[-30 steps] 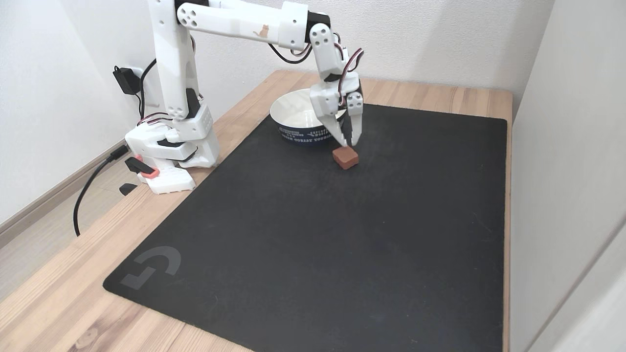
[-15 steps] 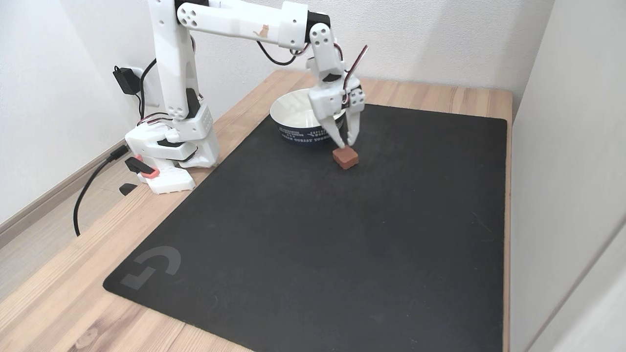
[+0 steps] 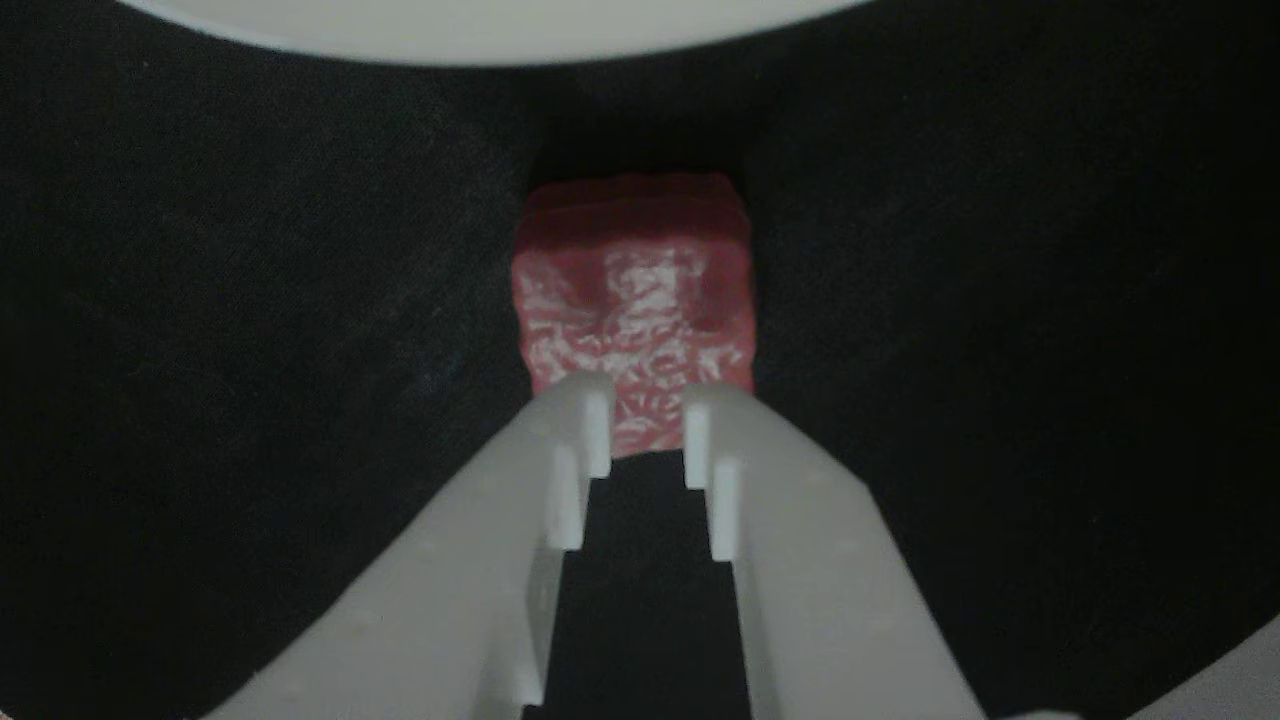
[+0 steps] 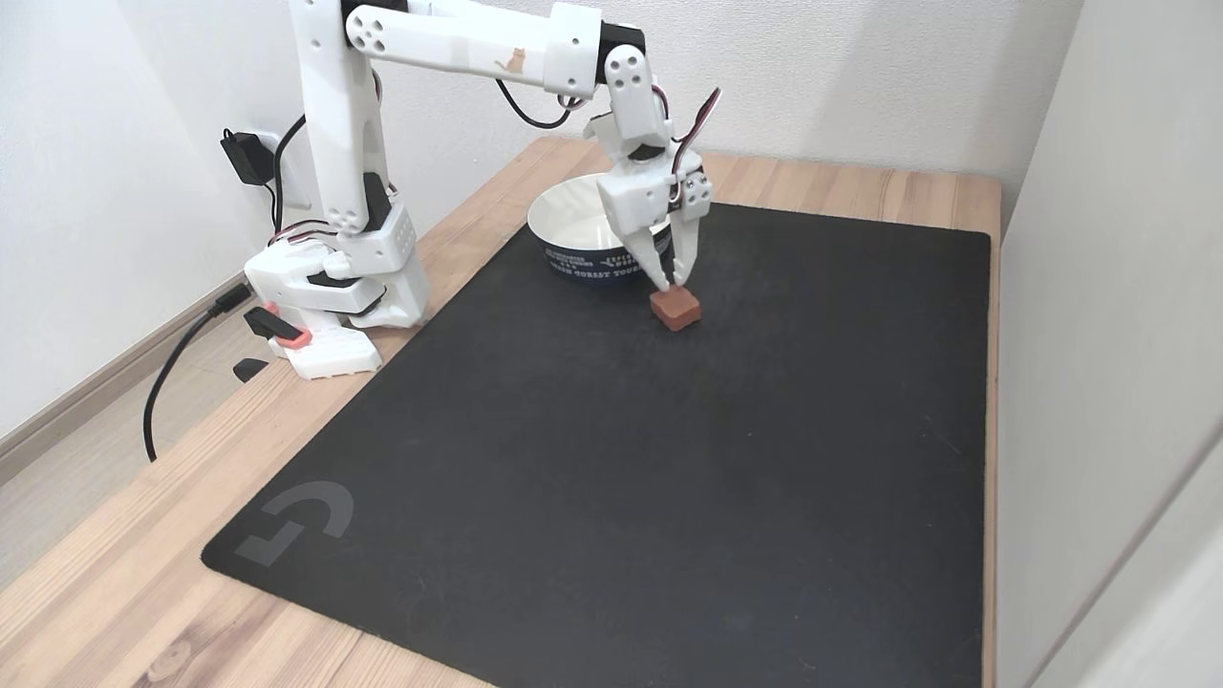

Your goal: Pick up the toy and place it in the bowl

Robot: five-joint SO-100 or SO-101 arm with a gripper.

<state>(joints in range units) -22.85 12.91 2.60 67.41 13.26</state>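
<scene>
A light wooden table (image 4: 115, 592) with visible plank seams and grain stands against a plain white wall (image 4: 860, 67) with a fine texture. A large black desk mat (image 4: 621, 497), printed with a grey logo (image 4: 296, 521) near its front left corner, covers most of the tabletop. To the left, pale wood-look flooring (image 4: 57, 487) meets a low skirting board (image 4: 105, 377) along a second white wall. A black power adapter (image 4: 244, 155) sits in what looks like a wall socket, and a black cable (image 4: 172, 368) loops down toward the floor. At right a smooth off-white panel (image 4: 1108, 315) rises beside the table. The light is soft and even.
</scene>
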